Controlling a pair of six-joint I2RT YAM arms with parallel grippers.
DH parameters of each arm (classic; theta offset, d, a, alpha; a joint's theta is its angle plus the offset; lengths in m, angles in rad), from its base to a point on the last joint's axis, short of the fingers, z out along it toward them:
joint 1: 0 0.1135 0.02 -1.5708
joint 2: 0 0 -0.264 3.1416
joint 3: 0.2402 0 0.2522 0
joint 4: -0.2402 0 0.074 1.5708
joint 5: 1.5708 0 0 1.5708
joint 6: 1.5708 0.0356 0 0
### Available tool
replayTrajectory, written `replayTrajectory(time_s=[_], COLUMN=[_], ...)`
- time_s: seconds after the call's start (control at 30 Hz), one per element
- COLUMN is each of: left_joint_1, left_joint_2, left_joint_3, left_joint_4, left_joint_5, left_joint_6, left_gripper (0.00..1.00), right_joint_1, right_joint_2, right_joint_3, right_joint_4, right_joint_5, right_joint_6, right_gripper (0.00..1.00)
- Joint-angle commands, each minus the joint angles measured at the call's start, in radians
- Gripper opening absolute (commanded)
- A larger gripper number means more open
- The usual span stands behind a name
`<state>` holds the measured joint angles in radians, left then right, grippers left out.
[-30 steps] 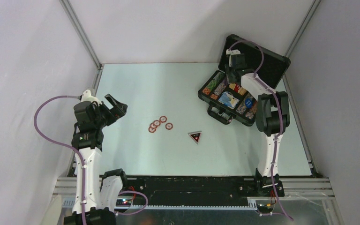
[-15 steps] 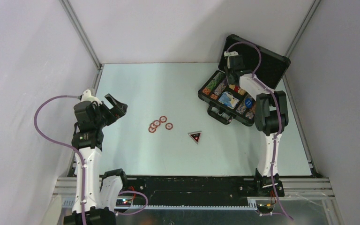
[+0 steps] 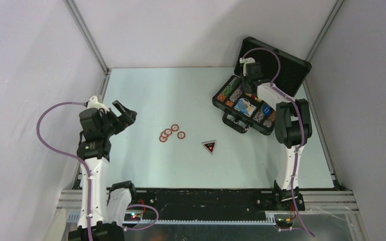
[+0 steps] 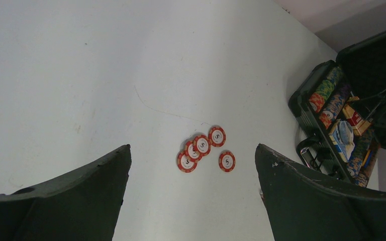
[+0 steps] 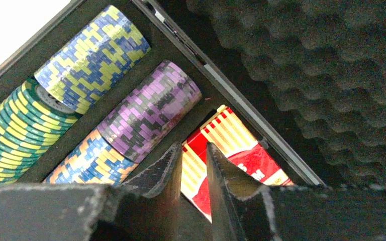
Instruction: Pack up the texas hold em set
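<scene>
**Loose chips and marker not yet packed**

Seeing case (image 3: 217,102) lying open at upper right of the top view, foam lid (image 3: 292,70) tilted back, chip rows (image 5: 148,108) and card box (image 5: 233,143) seated inside. Spotting five loose chips (image 3: 171,133) mid-frame on table (image 3: 151,90), four clustered and one just beside. Marker (image 3: 209,146) lying right of them, apart.

Hovering right gripper (image 5: 193,148) at card box edge, fingers nearly together with a thin gap; cannot tell whether pinching it. Showing left gripper (image 3: 124,113) spread wide and empty at left.

Judging chips light, rigid, thin and slippery when flat: likely needing a pinch across the rim, one at a time. Expecting marker to handle similarly, gripping across two sides.
</scene>
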<state>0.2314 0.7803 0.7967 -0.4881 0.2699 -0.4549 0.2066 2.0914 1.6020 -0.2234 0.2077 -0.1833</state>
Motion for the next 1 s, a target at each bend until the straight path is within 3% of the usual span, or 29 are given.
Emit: replayTrajectory(time_s=[0.0, 0.33, 0.7, 0.97], left_joint_1=[0.005, 0.006, 0.006, 0.006], left_joint_2=[-0.006, -0.005, -0.008, -0.006], left_joint_3=[-0.01, -0.011, -0.012, -0.013], left_joint_4=[0.027, 0.027, 0.026, 0.028], left_joint_5=[0.022, 0.023, 0.024, 0.025], left_joint_6=[-0.01, -0.011, -0.01, -0.011], left_gripper=[0.97, 0.97, 0.97, 0.97], right_joint_1=[-0.012, -0.017, -0.093, -0.115], right_joint_2=[-0.037, -0.101, -0.203, -0.133], right_joint_3=[-0.064, -0.096, -0.109, -0.032], right_joint_4=[-0.129, -0.111, 0.005, 0.029], right_joint_5=[0.014, -0.076, -0.1, -0.045], right_joint_6=[0.004, 0.053, 0.17, 0.287], right_gripper=[0.28, 0.28, 0.41, 0.55])
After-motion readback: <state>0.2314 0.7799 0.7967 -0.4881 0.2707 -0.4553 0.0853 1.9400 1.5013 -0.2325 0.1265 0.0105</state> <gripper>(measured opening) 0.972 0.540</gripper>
